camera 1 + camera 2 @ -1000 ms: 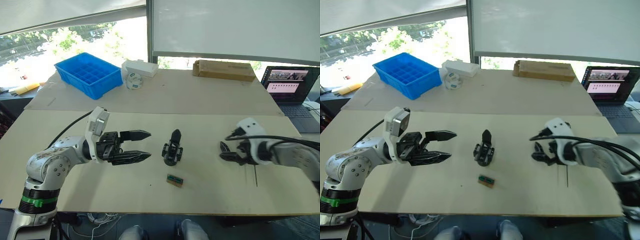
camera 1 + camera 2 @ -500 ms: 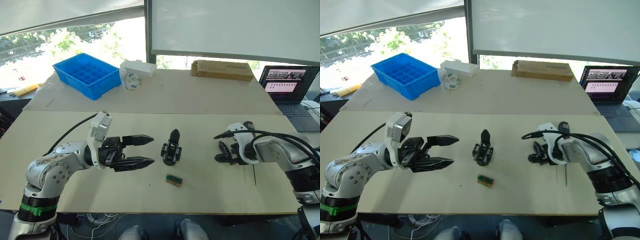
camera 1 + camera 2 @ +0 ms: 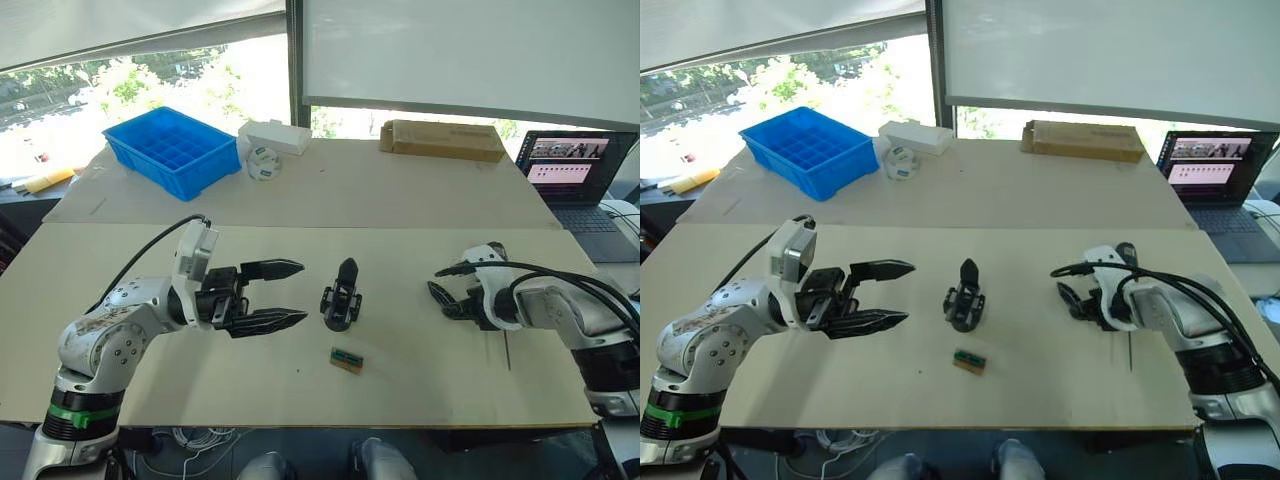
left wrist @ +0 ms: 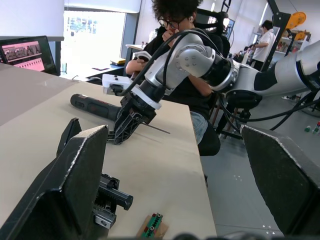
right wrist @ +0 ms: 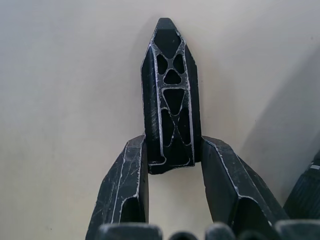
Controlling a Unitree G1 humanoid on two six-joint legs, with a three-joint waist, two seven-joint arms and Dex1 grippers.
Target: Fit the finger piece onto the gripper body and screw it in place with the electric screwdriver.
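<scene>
Right pincer [image 5: 171, 150] is pinching the finger piece [image 5: 170, 95] by its blunt end; left pincer [image 3: 283, 294] is spread. I am judging it could pivot or slip on lifting.

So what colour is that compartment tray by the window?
Bright blue tray, clearest in the left eye view.

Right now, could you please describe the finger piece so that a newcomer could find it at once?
On the pale table, look toward the laptop side, where the right gripper reaches down. Between its two fingertips lies the finger piece, a small black tapered part with open triangular ribs and a pointed end. Unlike the blocky gripper body mid-table, it is a single loose finger.
</scene>
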